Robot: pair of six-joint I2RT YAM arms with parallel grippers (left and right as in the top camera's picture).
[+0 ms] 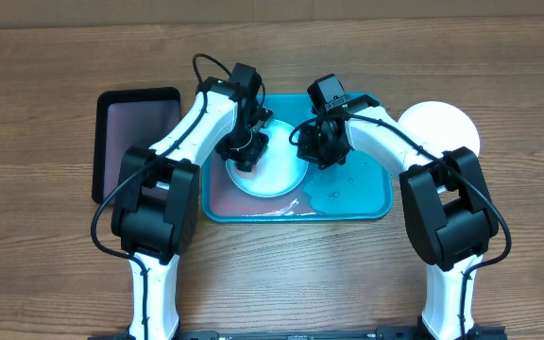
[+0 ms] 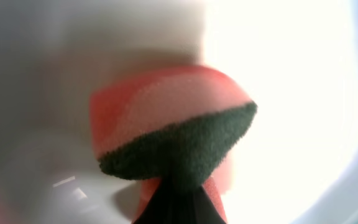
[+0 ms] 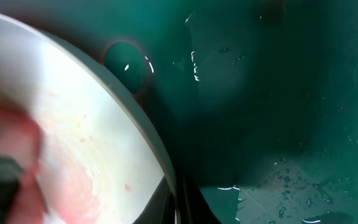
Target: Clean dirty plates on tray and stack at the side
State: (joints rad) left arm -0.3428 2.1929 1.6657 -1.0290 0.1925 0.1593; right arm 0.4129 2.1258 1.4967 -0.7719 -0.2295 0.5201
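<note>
A light blue plate (image 1: 277, 177) lies in the left half of the turquoise tray (image 1: 366, 196). My left gripper (image 1: 245, 157) is shut on a pink sponge with a dark green scouring face (image 2: 173, 127), pressed down on the plate. In the left wrist view only the dark finger tips (image 2: 179, 202) show under the sponge. My right gripper (image 1: 320, 151) is shut on the plate's right rim; in the right wrist view its fingers (image 3: 180, 202) pinch the rim of the plate (image 3: 92, 137), which bears a pink smear. A white plate (image 1: 439, 127) lies off the tray at the right. The yellow-green plate is out of view.
A black tray (image 1: 111, 142) with a pinkish floor lies left of the turquoise tray. Pinkish water pools at the tray's left front (image 1: 217, 198). Water drops and a wet film cover the tray floor (image 3: 278, 93) to the right of the plate.
</note>
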